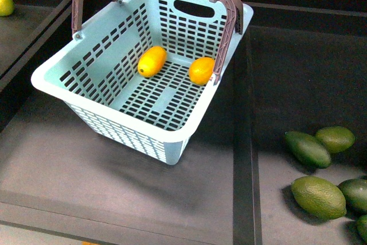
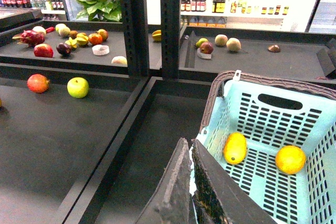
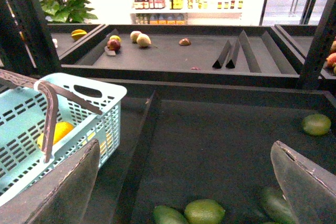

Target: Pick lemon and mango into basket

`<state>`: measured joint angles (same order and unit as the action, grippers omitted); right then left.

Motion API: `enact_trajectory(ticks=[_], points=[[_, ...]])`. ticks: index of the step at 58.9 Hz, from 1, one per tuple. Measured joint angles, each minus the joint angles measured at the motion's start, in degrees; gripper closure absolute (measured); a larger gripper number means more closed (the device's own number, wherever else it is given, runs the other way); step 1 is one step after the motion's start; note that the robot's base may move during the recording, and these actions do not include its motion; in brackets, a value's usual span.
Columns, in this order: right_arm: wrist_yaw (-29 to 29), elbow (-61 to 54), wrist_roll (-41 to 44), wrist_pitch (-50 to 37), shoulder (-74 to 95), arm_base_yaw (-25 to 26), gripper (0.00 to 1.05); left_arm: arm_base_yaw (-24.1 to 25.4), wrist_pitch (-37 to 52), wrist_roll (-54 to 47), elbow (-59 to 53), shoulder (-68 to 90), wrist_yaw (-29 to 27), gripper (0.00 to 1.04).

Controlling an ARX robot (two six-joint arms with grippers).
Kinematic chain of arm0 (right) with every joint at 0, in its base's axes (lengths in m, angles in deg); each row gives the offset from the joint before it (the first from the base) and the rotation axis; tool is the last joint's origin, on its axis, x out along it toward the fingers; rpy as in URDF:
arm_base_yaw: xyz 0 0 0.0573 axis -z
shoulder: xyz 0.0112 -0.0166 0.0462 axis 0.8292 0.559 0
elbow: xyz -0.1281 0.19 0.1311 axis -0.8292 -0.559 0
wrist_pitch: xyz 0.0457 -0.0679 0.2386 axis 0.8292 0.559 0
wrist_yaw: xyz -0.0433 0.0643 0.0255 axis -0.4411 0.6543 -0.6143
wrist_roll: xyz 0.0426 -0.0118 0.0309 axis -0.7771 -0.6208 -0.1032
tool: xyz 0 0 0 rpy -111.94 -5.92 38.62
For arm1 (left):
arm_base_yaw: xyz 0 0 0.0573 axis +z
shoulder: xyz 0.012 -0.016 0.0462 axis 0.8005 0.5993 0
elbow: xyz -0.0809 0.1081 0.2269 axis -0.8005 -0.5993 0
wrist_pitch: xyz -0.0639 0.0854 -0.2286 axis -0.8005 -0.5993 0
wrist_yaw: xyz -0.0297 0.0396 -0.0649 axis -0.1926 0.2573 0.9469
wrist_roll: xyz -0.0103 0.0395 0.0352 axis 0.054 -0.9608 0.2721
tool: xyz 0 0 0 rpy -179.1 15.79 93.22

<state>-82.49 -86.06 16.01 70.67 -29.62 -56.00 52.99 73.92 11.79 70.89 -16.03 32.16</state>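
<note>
The basket (image 1: 123, 121) sits left of centre on the dark bench (image 1: 69, 170), 2 lemons (image 1: 152, 61) (image 1: 201, 70) on its slotted floor. Green mangoes (image 1: 318, 197) lie near right. The right end effector (image 3: 184, 182) hangs spread wide above them; the left end effector (image 2: 190, 182) is pinched narrow, holding nothing. A mango likely handles firm, smooth and fairly heavy: grip across its middle.

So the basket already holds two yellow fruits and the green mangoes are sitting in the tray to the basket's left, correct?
Not quite. The basket does hold two yellow fruits, but the green mangoes lie in the tray to its right, not its left. The front view shows this plainly.
</note>
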Motion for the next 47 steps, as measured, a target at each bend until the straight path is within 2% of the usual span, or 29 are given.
enact_trajectory(ticks=[15,47], points=[[0.0,0.0,0.0,0.0,0.0,0.0,0.09,0.0,-12.09,-0.02,-0.48,-13.42,0.02,1.01],[0.0,0.0,0.0,0.0,0.0,0.0,0.09,0.0,-26.88,-0.02,-0.48,-28.7,0.02,1.01]])
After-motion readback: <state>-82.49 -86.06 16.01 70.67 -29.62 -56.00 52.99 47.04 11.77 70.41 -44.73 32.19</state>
